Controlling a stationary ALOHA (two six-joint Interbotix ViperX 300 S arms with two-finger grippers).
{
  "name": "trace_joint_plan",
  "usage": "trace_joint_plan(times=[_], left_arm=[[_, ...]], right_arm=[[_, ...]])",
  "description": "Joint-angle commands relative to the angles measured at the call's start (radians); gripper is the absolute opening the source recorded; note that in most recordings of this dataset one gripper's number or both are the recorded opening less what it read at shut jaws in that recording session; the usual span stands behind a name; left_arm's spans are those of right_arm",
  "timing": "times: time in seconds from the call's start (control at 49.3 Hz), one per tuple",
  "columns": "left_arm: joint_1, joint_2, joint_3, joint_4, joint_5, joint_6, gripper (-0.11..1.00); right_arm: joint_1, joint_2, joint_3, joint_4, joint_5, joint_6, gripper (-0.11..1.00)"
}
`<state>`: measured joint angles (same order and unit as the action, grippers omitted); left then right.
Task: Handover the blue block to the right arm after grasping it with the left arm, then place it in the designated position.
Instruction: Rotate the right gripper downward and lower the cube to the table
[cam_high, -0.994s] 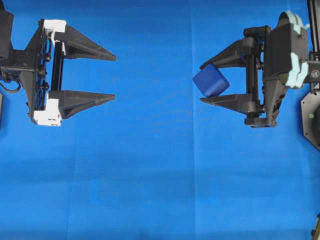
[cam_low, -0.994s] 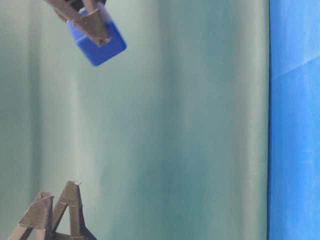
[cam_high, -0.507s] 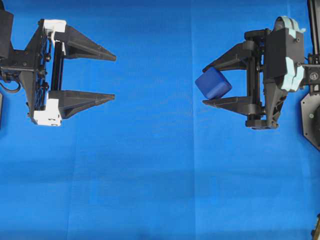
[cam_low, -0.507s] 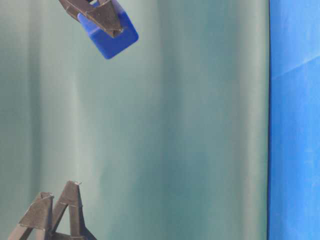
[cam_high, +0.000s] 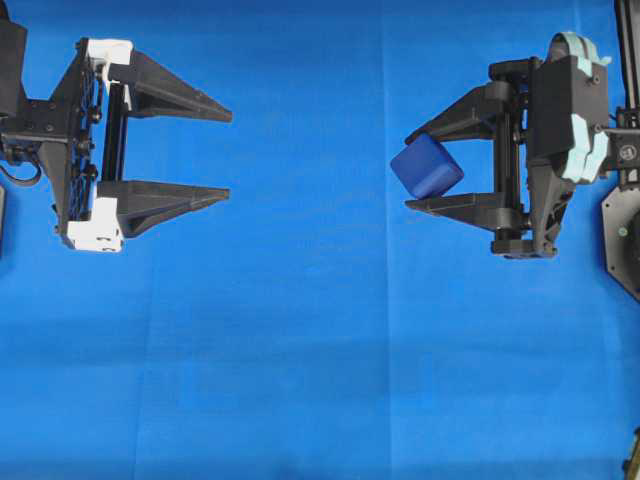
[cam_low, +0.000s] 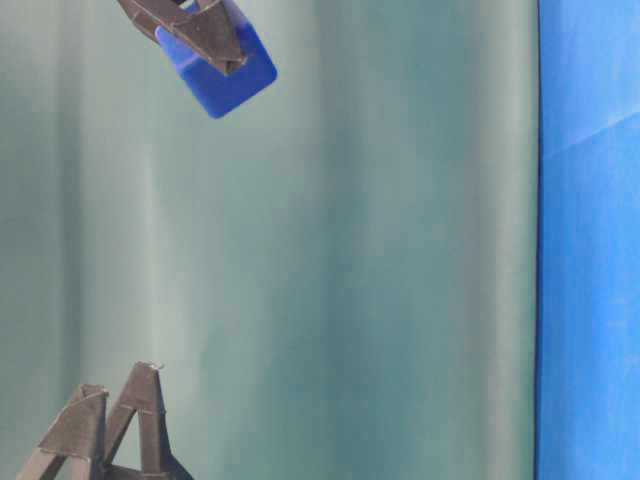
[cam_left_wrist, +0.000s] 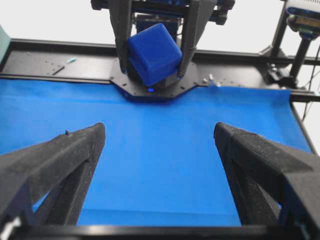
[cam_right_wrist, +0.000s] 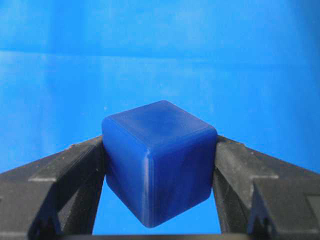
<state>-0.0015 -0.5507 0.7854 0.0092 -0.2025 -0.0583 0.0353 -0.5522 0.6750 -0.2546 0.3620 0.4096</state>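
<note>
light: bright, even | shadows: faint | focus: near pincer fingers (cam_right_wrist: 65, 175) soft

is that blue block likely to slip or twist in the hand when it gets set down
Probably rigid: the blue block keeps crisp faces between the right hand's fingers. It looks smooth and glossy, and it sits tilted in the pinch, so it might pivot or slip if nudged. Its flat faces suggest it would settle rather than roll on the blue cloth.
</note>
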Motion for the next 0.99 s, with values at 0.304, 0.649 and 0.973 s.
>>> trace_joint_plan(times=[0.304,0.649,0.973], left_arm=[[0.002,-0.02,-0.012,0.002,-0.005,-0.002,0.93],[0.002,-0.018,-0.014,0.002,-0.005,0.002,0.93],[0.002,-0.017,-0.015,0.002,-0.005,0.003,0.93]], right_arm=[[0.002,0.114,-0.035,0.002,-0.028,0.002,0.53],[-0.014,0.322,-0.037,0.002,-0.201,0.003,0.53],[-0.069,0.549,-0.041,0.002,-0.399,0.003,0.53]])
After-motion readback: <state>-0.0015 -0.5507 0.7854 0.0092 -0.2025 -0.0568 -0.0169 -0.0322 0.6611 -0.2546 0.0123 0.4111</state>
